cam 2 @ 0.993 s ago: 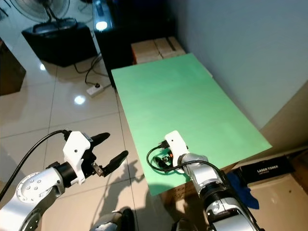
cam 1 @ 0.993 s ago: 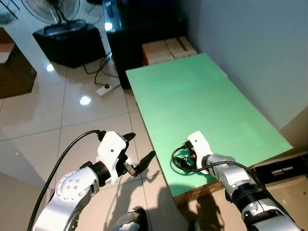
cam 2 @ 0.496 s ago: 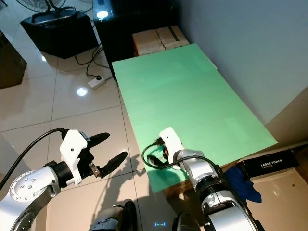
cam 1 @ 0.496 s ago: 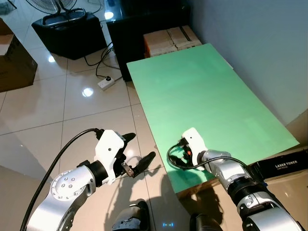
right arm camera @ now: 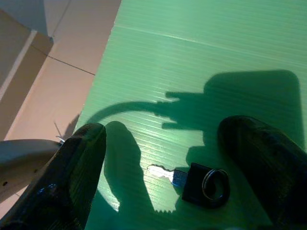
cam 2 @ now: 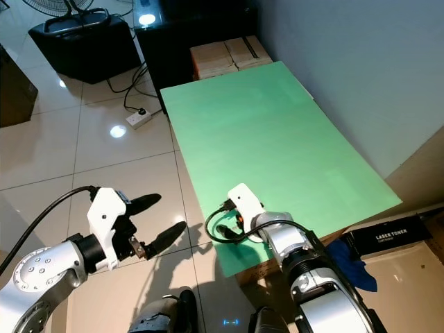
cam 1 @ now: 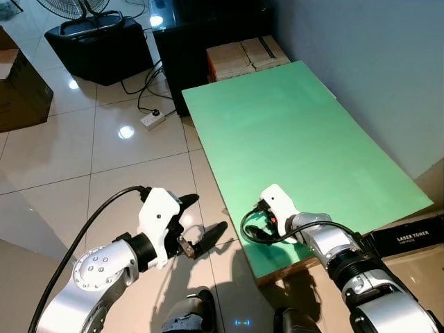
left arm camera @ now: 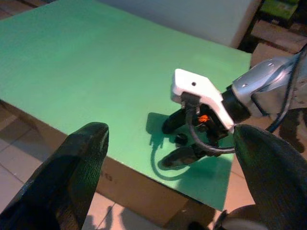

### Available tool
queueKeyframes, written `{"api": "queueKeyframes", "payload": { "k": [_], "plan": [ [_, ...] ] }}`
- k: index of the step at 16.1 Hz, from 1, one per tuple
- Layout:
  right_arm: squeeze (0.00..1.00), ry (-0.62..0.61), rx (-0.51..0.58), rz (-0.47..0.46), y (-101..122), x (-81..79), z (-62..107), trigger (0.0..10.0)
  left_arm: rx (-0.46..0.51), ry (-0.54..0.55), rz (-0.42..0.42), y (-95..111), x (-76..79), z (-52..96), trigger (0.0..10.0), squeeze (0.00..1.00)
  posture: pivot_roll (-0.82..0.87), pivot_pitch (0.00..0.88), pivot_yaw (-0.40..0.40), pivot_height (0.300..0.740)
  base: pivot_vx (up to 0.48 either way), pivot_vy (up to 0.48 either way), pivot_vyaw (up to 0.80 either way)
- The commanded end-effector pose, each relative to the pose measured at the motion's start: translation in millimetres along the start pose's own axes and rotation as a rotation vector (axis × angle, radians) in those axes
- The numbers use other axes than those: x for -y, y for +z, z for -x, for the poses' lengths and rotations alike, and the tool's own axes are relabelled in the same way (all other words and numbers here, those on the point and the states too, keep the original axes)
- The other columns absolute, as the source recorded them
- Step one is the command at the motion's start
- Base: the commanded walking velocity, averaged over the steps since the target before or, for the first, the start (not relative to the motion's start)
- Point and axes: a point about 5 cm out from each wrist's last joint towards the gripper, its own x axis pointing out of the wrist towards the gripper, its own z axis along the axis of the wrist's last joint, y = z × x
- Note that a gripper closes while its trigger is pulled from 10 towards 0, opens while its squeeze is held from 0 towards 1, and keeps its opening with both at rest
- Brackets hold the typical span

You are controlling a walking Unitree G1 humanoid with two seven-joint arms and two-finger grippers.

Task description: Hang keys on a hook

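Keys (right arm camera: 201,183) flat on green surface (cam 1: 298,132) near its front corner, right hand (left arm camera: 180,140) spread and straddling them, so pre-grasp; next: drop, pinch the fob; left hand (cam 1: 201,225) spread, idle over floor.

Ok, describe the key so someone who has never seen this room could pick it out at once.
Start at the green board lying flat beside the tiled floor. Go to its near corner, where the right gripper hovers with its fingers spread. The key lies flat between those fingers: a short silver blade on a black head with a metal ring, the one loose item on the green surface.
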Motion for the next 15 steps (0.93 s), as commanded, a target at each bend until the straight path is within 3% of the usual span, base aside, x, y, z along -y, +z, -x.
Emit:
{"api": "queueKeyframes", "payload": {
  "k": [1, 5, 7, 8, 15],
  "plan": [
    [0.00, -0.009, -0.069, 0.000, -12.7, 1.1, 0.5, 7.1, 0.003, -0.058, 0.023, 1.9, 7.5, 2.4, 10.0, 0.00, 0.07, 0.207, 0.096, 0.740, 0.000, 0.000, 0.00],
    [0.00, -0.013, -0.090, 0.012, -14.7, 3.1, 1.6, 3.9, -0.008, -0.102, 0.036, 1.7, 10.8, 3.9, 10.0, 0.00, 0.05, 0.184, 0.092, 0.740, 0.000, 0.000, 0.00],
    [0.00, -0.014, -0.092, 0.016, -14.2, 3.3, 1.5, 0.8, -0.009, -0.105, 0.037, 1.7, 10.0, 4.2, 10.0, 0.00, 0.05, 0.173, 0.089, 0.740, 0.000, 0.000, 0.00],
    [0.00, -0.015, -0.091, 0.017, -13.0, 3.5, 1.5, 0.0, -0.010, -0.106, 0.038, 1.8, 9.5, 4.4, 10.0, 0.00, 0.05, 0.173, 0.089, 0.740, 0.000, 0.000, 0.00],
    [0.00, -0.010, -0.087, 0.019, -8.9, 4.6, 1.2, 0.0, -0.013, -0.107, 0.038, 0.5, 7.8, 4.0, 10.0, 0.00, 0.05, 0.166, 0.084, 0.740, 0.000, 0.000, 0.00]
  ]
}}
